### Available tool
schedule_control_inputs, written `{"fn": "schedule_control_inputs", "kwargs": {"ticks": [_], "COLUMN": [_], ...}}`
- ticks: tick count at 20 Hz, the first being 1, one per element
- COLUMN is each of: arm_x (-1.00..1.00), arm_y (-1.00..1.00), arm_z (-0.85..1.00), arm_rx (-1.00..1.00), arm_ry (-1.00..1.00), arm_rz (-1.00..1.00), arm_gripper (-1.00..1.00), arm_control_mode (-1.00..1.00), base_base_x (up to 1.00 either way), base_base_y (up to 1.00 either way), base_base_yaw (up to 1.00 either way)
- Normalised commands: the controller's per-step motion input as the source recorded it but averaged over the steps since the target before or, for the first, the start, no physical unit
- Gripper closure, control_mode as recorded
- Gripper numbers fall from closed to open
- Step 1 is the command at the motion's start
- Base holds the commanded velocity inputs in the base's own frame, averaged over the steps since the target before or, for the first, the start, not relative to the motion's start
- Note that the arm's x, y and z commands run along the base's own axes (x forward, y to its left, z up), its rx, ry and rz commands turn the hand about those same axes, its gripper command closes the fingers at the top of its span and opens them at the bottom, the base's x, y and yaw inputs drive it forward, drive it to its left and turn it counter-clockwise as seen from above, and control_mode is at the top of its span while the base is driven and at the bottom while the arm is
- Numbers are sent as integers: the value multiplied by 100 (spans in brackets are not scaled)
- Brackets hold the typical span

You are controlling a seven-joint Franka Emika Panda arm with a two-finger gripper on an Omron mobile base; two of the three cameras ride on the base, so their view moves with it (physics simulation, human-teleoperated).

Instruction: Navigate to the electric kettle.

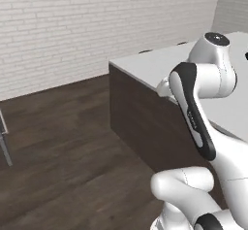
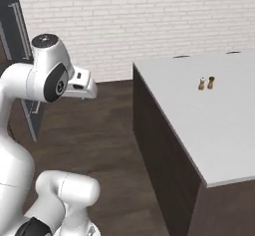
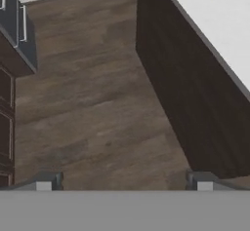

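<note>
I can't tell the electric kettle's look, state or pose from my cams; the island counter (image 2: pixel 219 125) carries 2 small shakers (image 2: pixel 206 83) near its far edge.

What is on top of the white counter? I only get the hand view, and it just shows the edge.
Observer: Right base view: two tiny items stand side by side on the counter, a pale one and a brown one.
Operator: What is past the far edge?
Observer: Flat dark shapes peek over it; too little shows to name them.
Operator: Where is the arm?
Observer: Left base view: the arm is folded high, before the counter's long side.
</note>
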Motion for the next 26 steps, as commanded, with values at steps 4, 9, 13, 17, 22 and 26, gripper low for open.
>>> {"fn": "schedule_control_inputs", "kwargs": {"ticks": [4,9,13,17,22,26], "arm_x": [0,0,0,0,0,0], "arm_y": [0,0,0,0,0,0], "arm_z": [0,0,0,0,0,0], "arm_rx": [0,0,0,0,0,0], "arm_ry": [0,0,0,0,0,0], "arm_rz": [0,0,0,0,0,0], "arm_gripper": [-100,-100,-100,-100,-100,-100], "arm_control_mode": [100,100,100,100,100,100], "base_base_x": [63,0,0,-4,0,27], "base_base_y": [18,-77,-30,-11,-21,-33], "base_base_yaw": [8,-55,-87,-88,-87,-64]}}
